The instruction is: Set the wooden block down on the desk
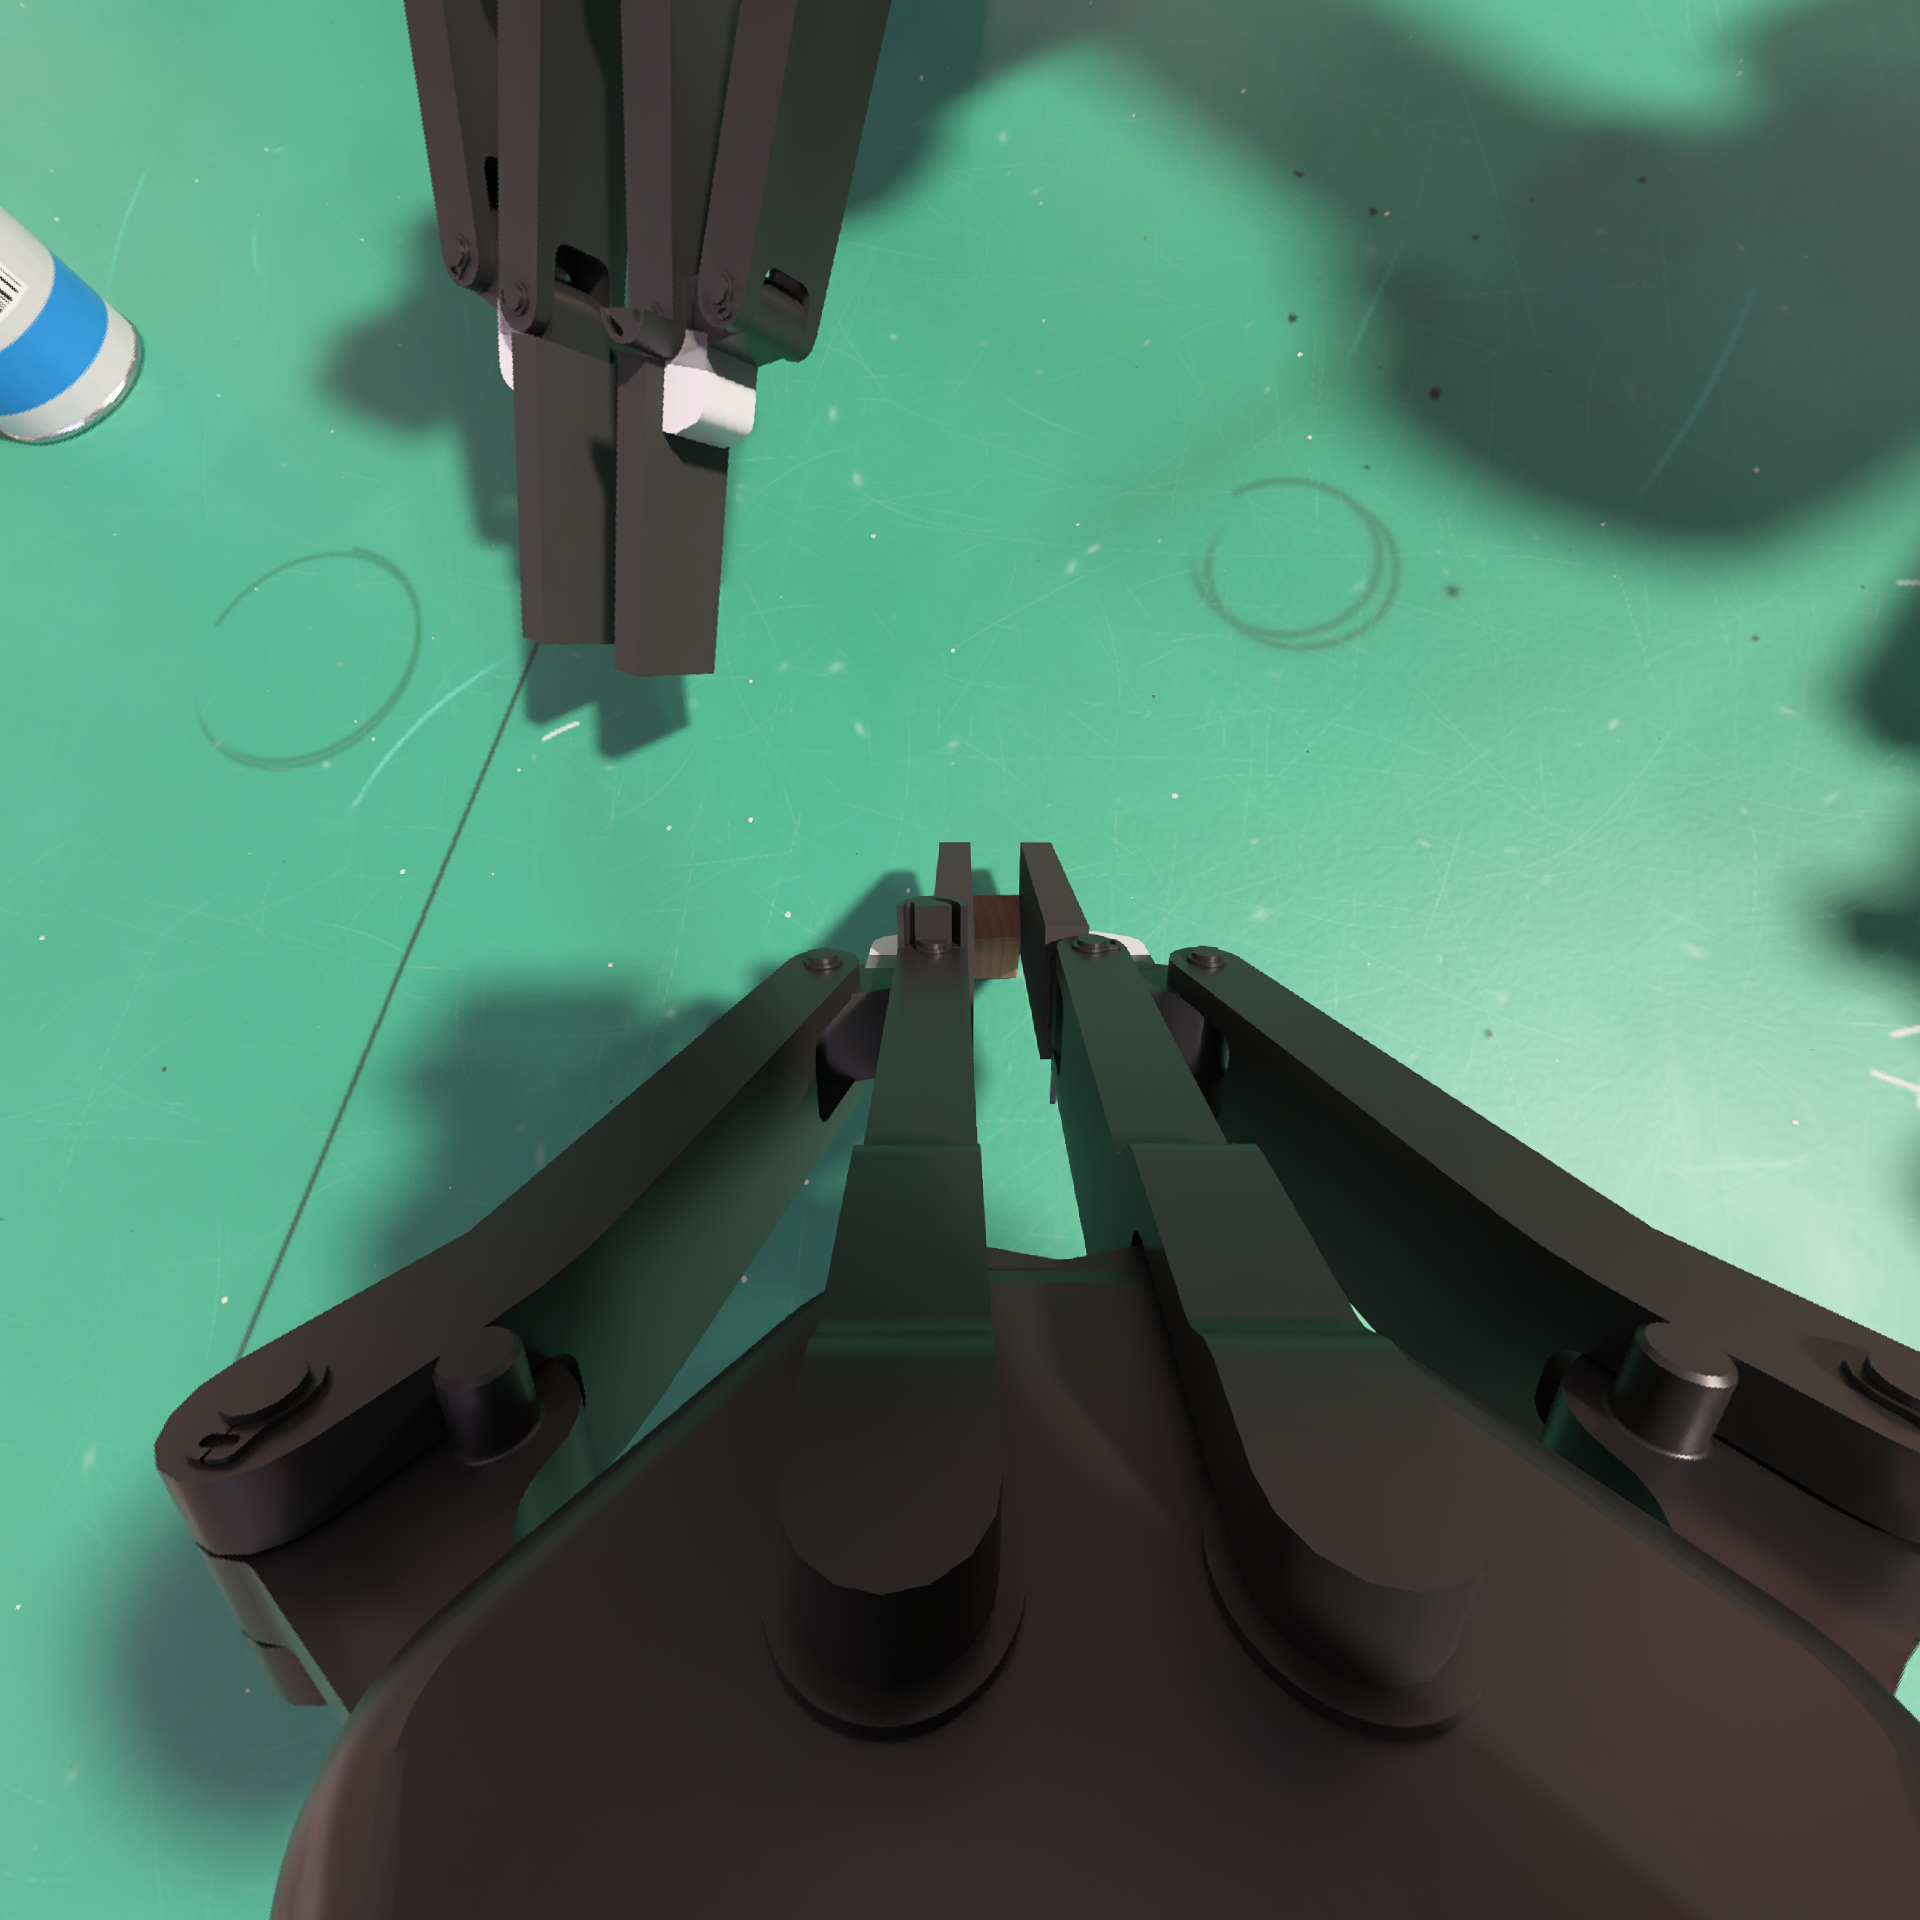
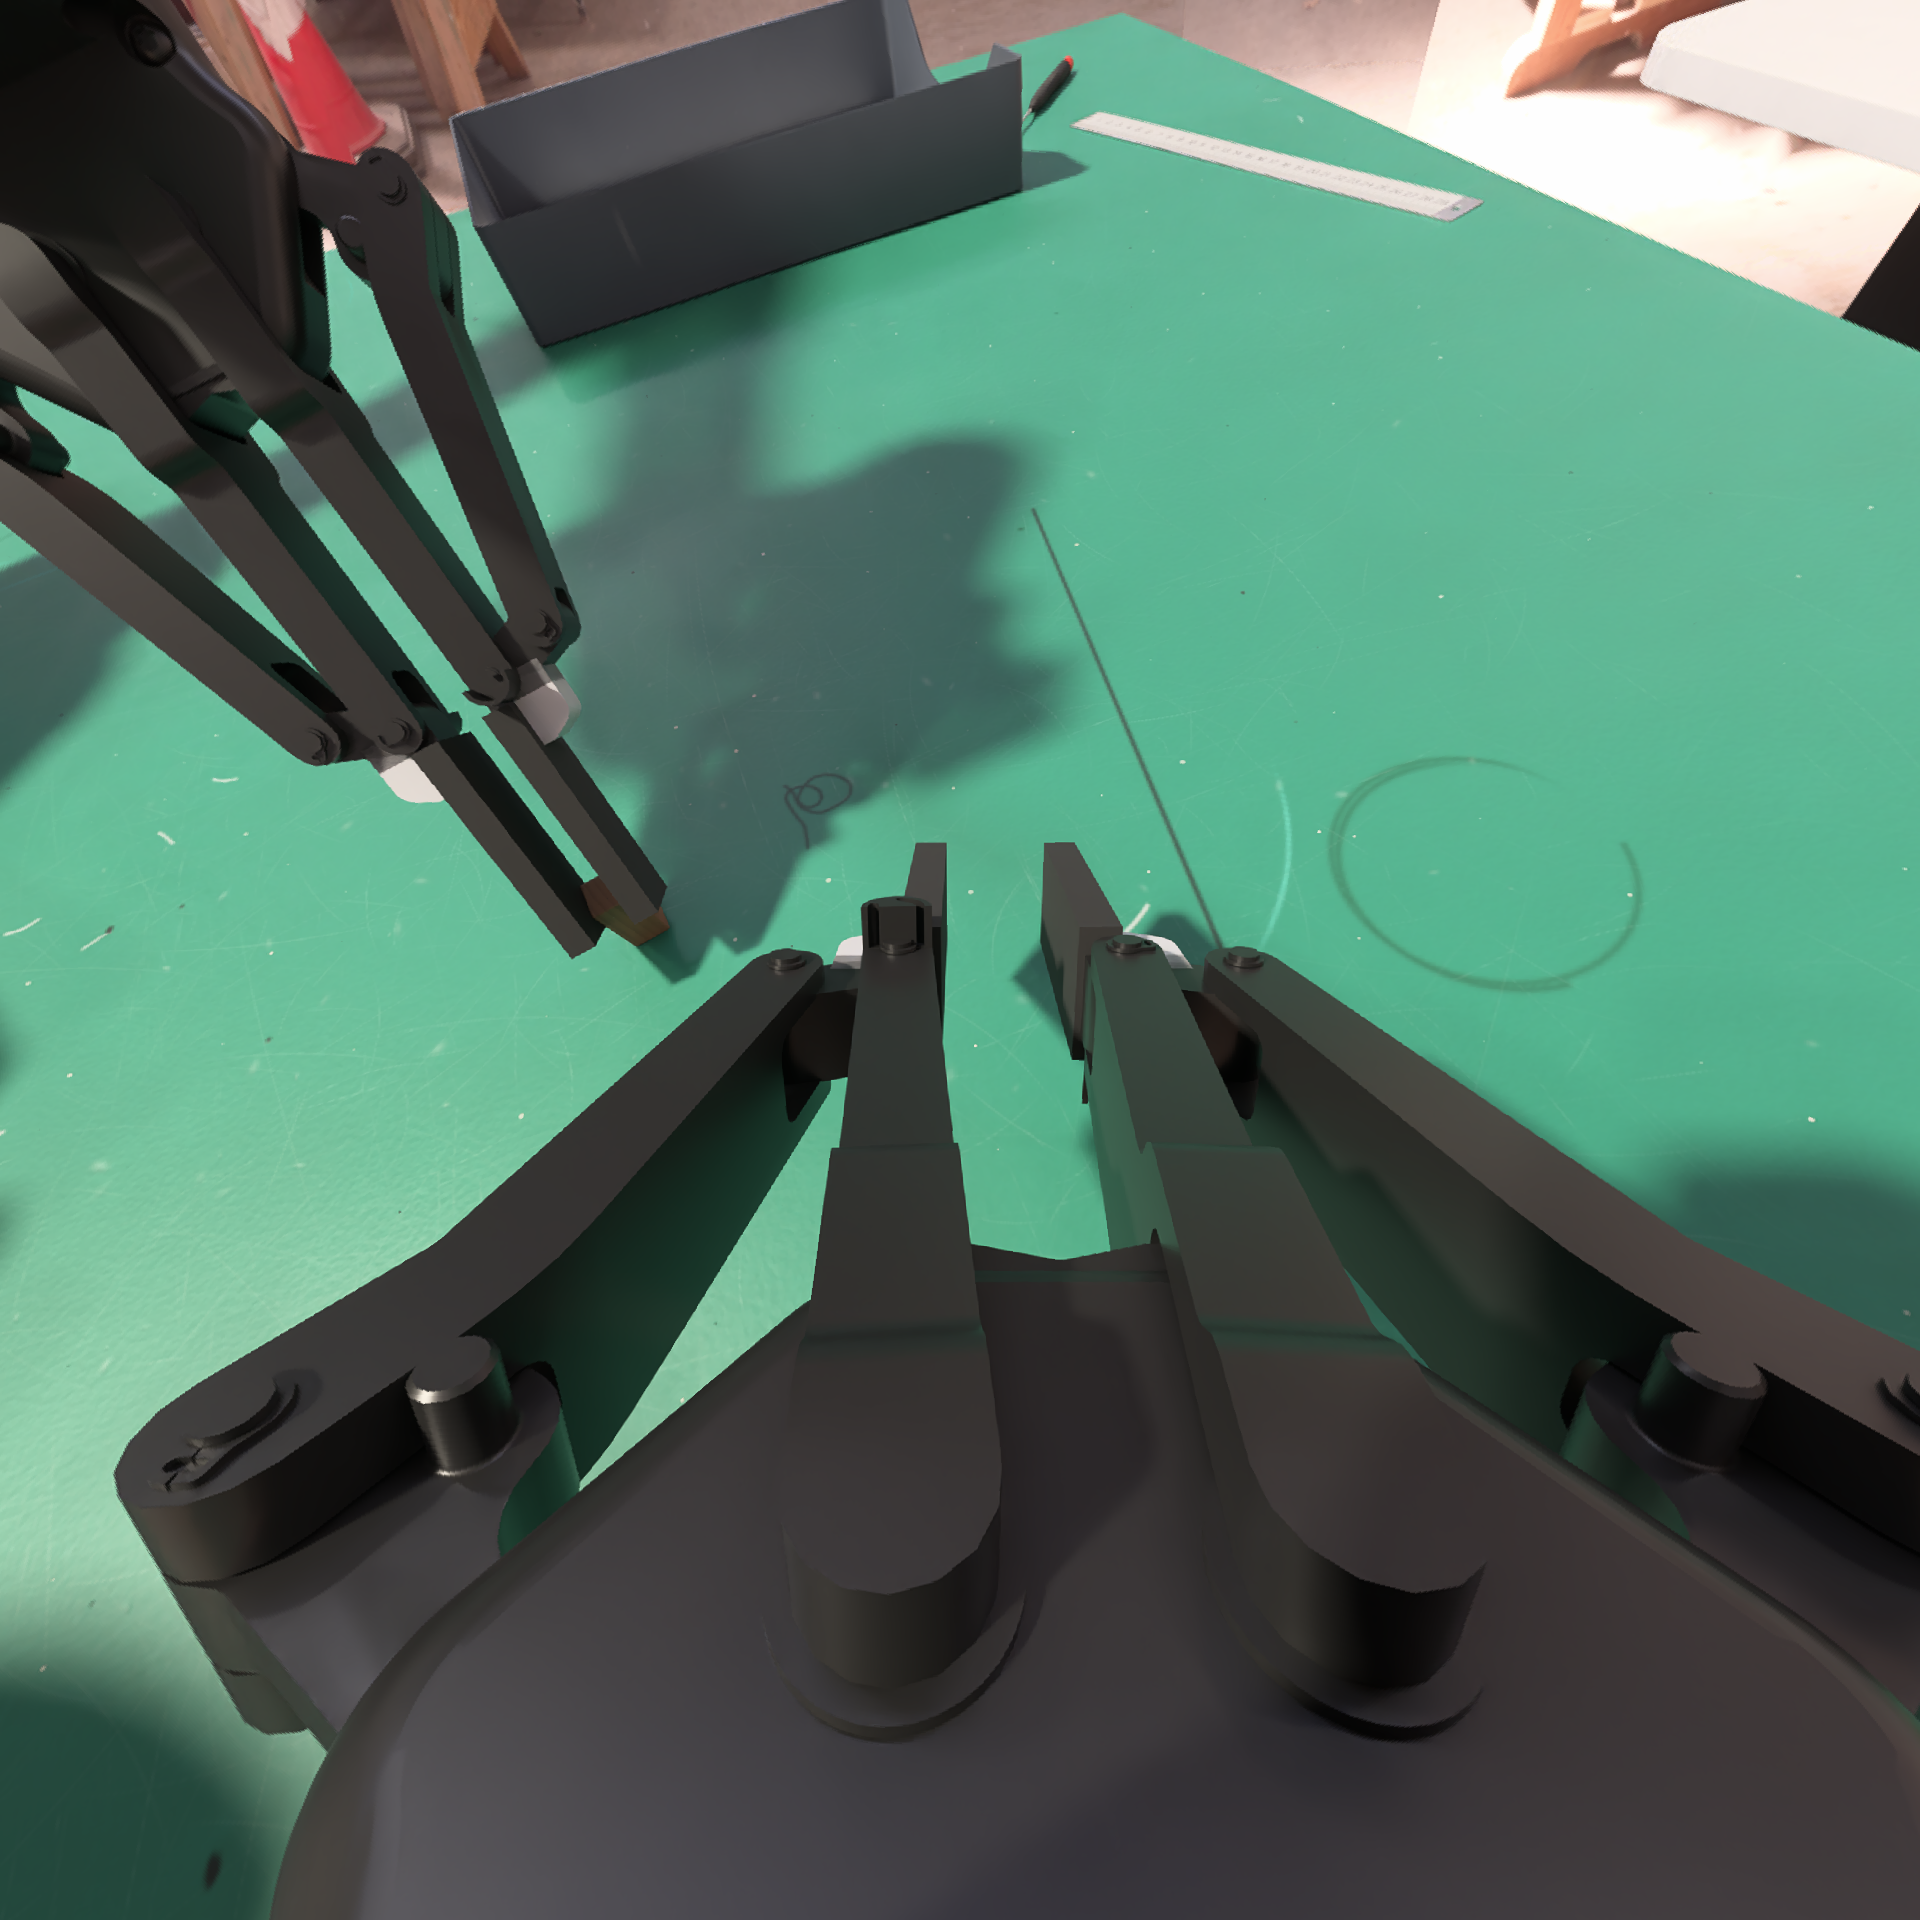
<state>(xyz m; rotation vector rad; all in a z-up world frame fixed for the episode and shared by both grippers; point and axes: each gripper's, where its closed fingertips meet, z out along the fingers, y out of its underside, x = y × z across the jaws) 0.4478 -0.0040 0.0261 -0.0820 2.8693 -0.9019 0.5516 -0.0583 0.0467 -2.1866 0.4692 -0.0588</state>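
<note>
- Block (image 1: 995, 937): small, wooden, pinched between the left gripper's (image 1: 995, 883) fingertips; in the right wrist view it (image 2: 623, 914) sits at the very tip of that gripper (image 2: 621, 920), at or just above the desk (image 2: 1351, 520). Contact with the surface cannot be told.
- Left gripper: clamped on the block, tilted down toward the green desk.
- Right gripper (image 2: 994, 868): fingers nearly together with a narrow gap, nothing between them; hangs near the desk, close beside the left (image 1: 621, 649).
- Desk marks: pencilled rings (image 2: 1486, 873), a thin straight line (image 2: 1122, 717).
- Far edge: grey bin (image 2: 748, 208), ruler (image 2: 1278, 166), red-tipped pen (image 2: 1049, 83).
- Blue-and-white can (image 1: 52, 332) lying at the left wrist view's edge.
</note>
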